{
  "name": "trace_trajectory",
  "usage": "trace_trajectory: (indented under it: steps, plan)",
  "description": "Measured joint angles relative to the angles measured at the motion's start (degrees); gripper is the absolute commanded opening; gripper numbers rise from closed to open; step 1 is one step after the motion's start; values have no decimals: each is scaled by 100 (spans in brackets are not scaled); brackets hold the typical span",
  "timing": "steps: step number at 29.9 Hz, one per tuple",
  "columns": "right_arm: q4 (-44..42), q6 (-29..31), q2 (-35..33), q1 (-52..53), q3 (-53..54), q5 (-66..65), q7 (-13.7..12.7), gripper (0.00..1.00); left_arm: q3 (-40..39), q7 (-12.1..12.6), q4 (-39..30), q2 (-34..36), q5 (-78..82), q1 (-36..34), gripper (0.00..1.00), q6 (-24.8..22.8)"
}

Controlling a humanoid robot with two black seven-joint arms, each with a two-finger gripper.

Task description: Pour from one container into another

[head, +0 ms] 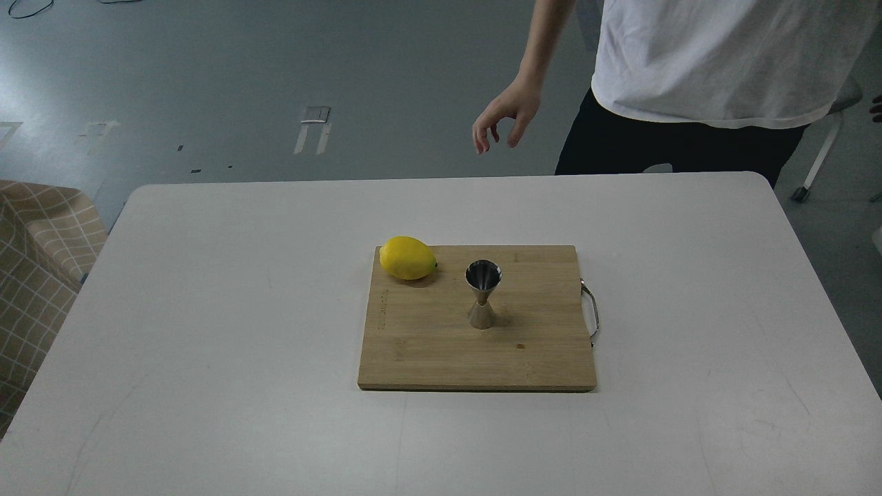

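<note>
The steel hourglass-shaped jigger stands upright near the middle of a wooden cutting board on the white table. No clear glass tumbler shows anywhere in the head view. Neither of my arms nor their grippers reach into the view.
A yellow lemon lies on the board's far left corner. The board has a metal handle on its right side. A person in a white shirt stands at the table's far edge, with one hand hanging above it. A checked fabric seat stands at the left.
</note>
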Motion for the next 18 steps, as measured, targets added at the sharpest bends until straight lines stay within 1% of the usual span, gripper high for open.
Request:
trace_trajectory:
  steps: [18]
  plan:
    - [0,0,0,0,0,0,0,100,0,0,0,0,0,0,99,0]
